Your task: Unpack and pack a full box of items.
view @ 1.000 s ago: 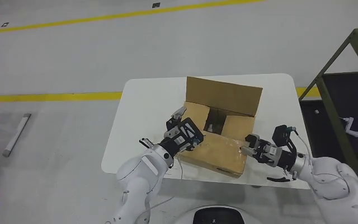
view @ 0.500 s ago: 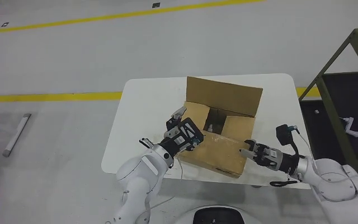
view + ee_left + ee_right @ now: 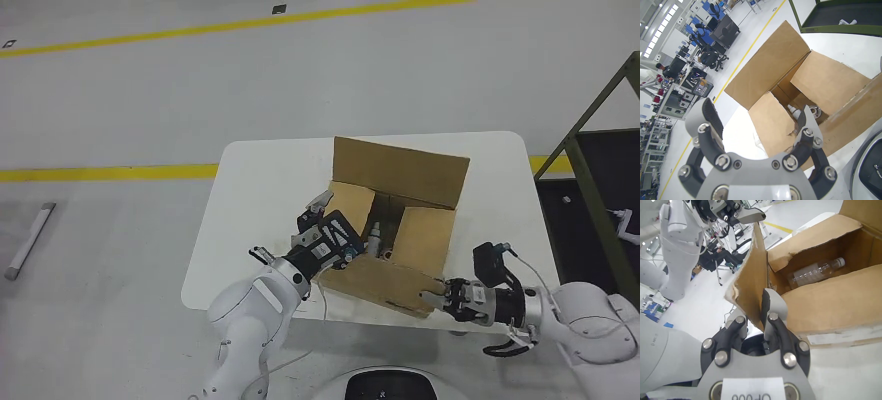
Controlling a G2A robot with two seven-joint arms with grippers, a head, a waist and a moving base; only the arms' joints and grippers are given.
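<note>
The left pincer (image 3: pixel 759 115) hangs spread wide, holding nothing, just beside the left flap (image 3: pixel 770 121) of the brown corrugated cardboard box (image 3: pixel 400 175), which stands open on the white counter (image 3: pixel 250 200). Inside lies a clear plastic bottle (image 3: pixel 814 273), white-capped, its label unreadable. The right pincer (image 3: pixel 762 306) is pinched on the box's torn near flap (image 3: pixel 751 275).

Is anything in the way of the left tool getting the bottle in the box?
Yes. A side flap of the box leans over the opening, between the left tool and the bottle.
</note>
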